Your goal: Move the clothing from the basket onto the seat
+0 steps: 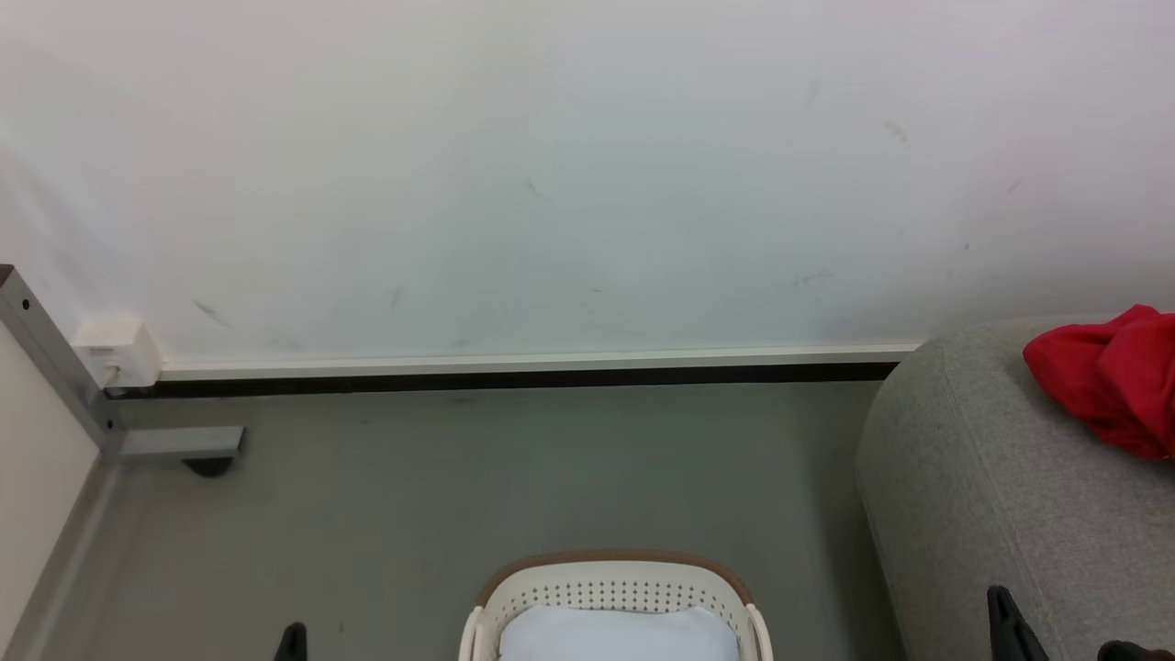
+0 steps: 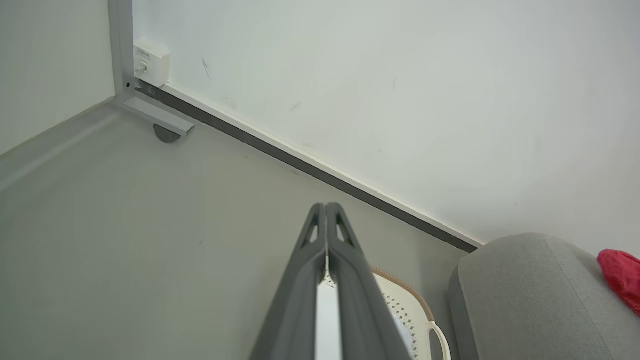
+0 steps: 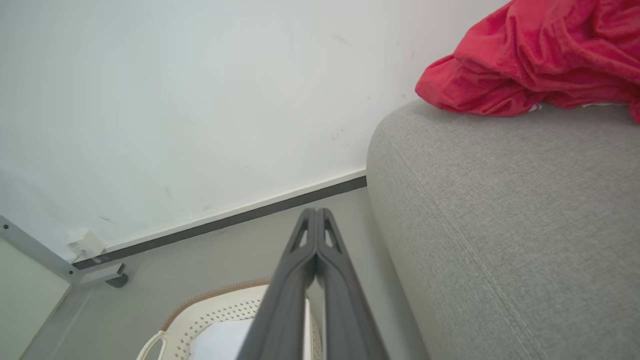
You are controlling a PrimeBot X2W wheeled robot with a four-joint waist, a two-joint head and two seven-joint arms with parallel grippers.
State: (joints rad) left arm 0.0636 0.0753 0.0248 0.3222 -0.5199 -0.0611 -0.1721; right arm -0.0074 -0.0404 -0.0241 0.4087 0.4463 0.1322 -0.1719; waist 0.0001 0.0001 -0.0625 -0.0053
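Red soft clothing (image 1: 1111,376) is being shown on the big grey fabric seat (image 1: 964,496), far right of the right gripper (image 3: 316,212), the nearer one. Both it and the left gripper (image 2: 326,206) are being pressed closed, empty.

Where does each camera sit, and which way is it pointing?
Head view: up on the head, facing forward and down at wall, floor, basket, seat; left gripper and right gripper tips at the bottom.
Left wrist view: on the left wrist, looking along its shut fingers toward the wall corner.
Right wrist view: on the right wrist, looking along its shut fingers past the seat to the wall.
Shared: all three see basket, seat and the red clothing on it.
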